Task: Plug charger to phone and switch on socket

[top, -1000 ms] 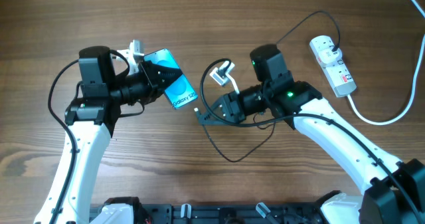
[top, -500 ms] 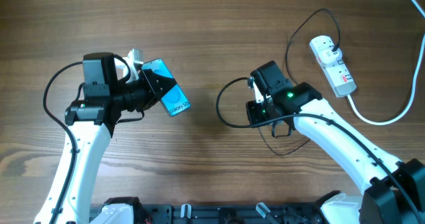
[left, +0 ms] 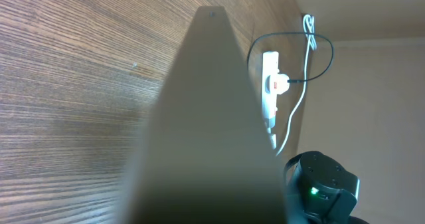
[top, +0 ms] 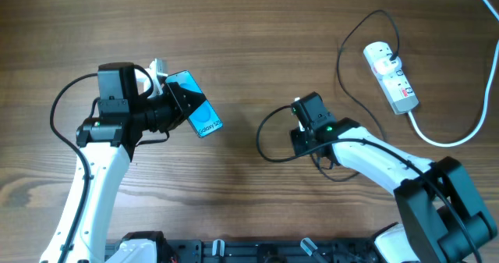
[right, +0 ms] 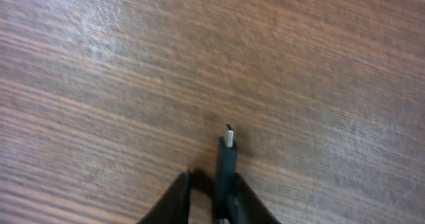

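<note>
My left gripper [top: 181, 101] is shut on the phone [top: 203, 118], holding it tilted above the table at the left, turquoise screen up. In the left wrist view the phone [left: 206, 131] is a dark blur that hides the fingers. My right gripper [top: 300, 136] points down at the table's middle, well right of the phone. In the right wrist view its fingers stand slightly open around the charger's dark connector [right: 227, 161], metal tip sticking out over the wood. The black charger cable [top: 339, 56] loops to a plug in the white socket [top: 391, 77] at the far right.
The socket's thick white cord [top: 452, 138] runs off the right edge. The socket also shows in the left wrist view [left: 271, 84], with my right arm [left: 322, 187] below it. Slack cable loops lie around the right wrist [top: 265, 142].
My right gripper has pulled the connector away from the phone, moved right and turned down toward the table. My left gripper drew the phone slightly left and then held still.
</note>
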Robot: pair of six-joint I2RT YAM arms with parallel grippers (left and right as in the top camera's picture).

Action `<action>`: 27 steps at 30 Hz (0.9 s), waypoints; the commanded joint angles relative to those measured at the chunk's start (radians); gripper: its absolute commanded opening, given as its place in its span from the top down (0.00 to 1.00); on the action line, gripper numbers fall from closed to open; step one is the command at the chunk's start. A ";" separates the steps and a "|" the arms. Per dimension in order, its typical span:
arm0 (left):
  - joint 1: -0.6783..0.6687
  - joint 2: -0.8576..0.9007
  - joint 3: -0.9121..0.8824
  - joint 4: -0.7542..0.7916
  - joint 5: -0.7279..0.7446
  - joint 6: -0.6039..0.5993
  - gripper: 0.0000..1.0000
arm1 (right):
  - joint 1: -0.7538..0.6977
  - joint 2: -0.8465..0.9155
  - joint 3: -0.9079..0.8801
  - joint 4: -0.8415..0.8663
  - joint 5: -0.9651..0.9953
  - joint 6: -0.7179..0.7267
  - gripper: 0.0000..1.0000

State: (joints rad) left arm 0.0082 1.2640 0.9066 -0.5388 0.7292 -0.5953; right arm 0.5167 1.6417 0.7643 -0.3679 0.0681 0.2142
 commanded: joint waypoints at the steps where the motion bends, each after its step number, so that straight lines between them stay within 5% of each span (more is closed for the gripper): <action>1: 0.000 -0.014 0.007 0.006 0.005 0.020 0.96 | 0.001 0.075 -0.038 -0.006 -0.013 -0.021 0.69; 20: 0.000 -0.014 0.007 0.008 0.005 0.020 0.96 | 0.001 0.075 -0.038 -0.058 -0.095 -0.030 0.82; 23: 0.000 -0.014 0.007 0.008 0.006 0.020 0.96 | 0.001 0.075 -0.038 -0.060 -0.139 -0.032 0.95; 27: 0.000 -0.014 0.007 0.042 0.035 0.057 0.96 | -0.002 0.075 -0.026 -0.075 -0.190 -0.066 0.96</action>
State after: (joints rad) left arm 0.0082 1.2640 0.9066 -0.5343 0.7292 -0.5953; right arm 0.5064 1.6508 0.7807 -0.3954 -0.0006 0.1699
